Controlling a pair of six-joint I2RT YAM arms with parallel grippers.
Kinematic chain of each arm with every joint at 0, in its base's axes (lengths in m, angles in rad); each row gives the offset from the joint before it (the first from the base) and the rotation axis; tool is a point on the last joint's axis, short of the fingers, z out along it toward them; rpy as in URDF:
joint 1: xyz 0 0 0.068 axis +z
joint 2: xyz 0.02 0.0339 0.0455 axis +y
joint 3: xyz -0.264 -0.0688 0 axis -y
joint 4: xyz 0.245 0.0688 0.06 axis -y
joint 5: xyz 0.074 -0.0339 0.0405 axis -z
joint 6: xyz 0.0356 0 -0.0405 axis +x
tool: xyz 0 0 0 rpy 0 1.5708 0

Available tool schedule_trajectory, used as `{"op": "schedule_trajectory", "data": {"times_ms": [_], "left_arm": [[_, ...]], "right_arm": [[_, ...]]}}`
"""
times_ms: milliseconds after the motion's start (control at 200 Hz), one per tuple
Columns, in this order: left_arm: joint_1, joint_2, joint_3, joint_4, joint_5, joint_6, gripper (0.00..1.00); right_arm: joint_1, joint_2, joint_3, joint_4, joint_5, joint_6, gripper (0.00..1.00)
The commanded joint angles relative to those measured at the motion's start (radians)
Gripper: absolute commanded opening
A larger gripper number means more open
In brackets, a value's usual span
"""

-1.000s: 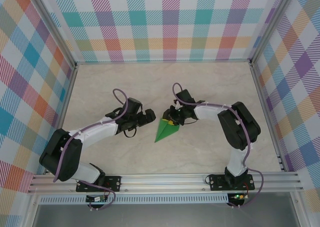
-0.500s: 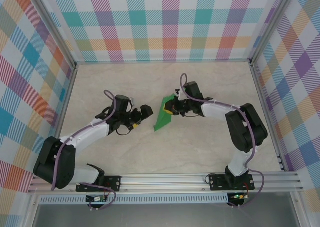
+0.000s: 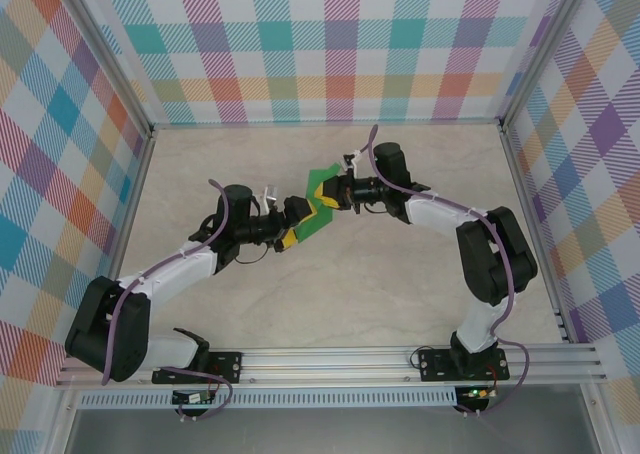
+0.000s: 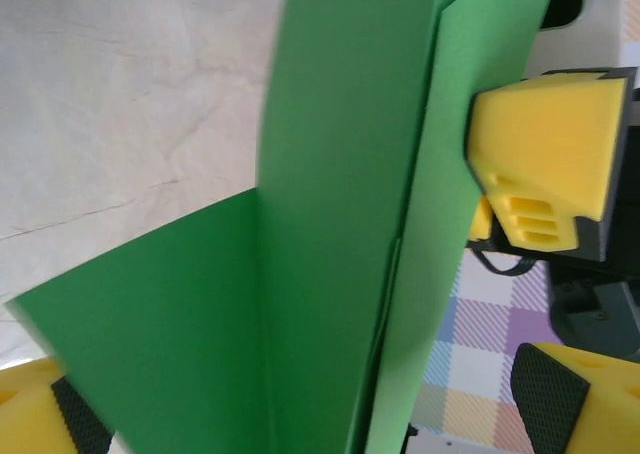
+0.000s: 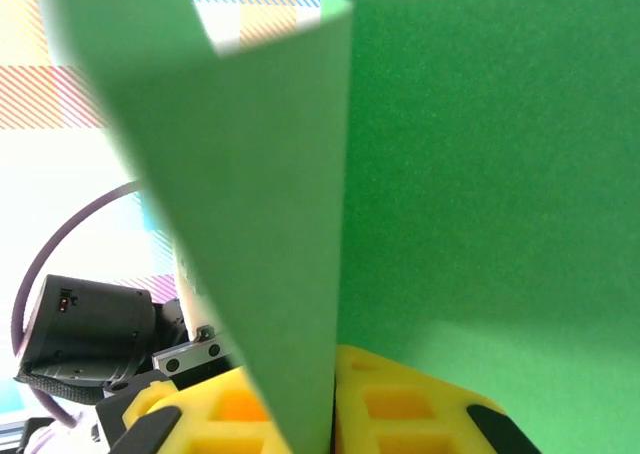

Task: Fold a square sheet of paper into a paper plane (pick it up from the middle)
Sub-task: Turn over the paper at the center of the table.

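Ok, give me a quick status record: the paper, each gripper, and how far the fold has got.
paper: folded green sheet, creased lengthwise, held up between the two arms
right gripper: shut on the sheet near its far end, yellow pads pinching it
left gripper: open, fingers either side of the sheet's near end, not clamping
table: the sheet's lower end is clear of it
fold stage: overlapping flaps, not yet a slim dart
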Motion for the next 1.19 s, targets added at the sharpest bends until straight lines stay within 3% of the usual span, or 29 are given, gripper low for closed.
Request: {"op": "schedule_trajectory", "data": {"times_ms": [0,240,530,655,730,800,960,1190], "left_arm": [[0.009,0.010,-0.019,0.120,0.030,-0.072,0.98],[0.009,0.013,-0.002,0.175,0.027,-0.073,0.59],[0.009,0.002,-0.002,0.162,0.008,-0.049,0.26],[0.009,-0.004,0.024,0.067,-0.014,0.008,0.11],[0.009,-0.020,0.058,-0.087,-0.060,0.091,0.06],[0.009,-0.035,0.121,-0.329,-0.160,0.224,0.05],[-0.012,-0.008,0.296,-0.826,-0.529,0.486,0.04],[-0.146,0.160,0.508,-1.120,-1.039,0.580,0.04]], "right_arm": [[0.004,0.017,0.028,0.063,-0.046,0.053,0.13],[0.003,0.031,0.021,0.050,-0.060,0.062,0.13],[0.004,0.045,0.036,0.006,-0.074,0.042,0.14],[0.000,0.045,0.057,-0.097,-0.078,-0.030,0.20],[-0.009,0.028,0.079,-0.230,-0.042,-0.123,0.27],[-0.023,-0.001,0.103,-0.393,0.044,-0.224,0.37],[-0.028,-0.062,0.153,-0.692,0.289,-0.412,0.54],[-0.027,-0.126,0.099,-0.782,0.520,-0.450,0.70]]}}
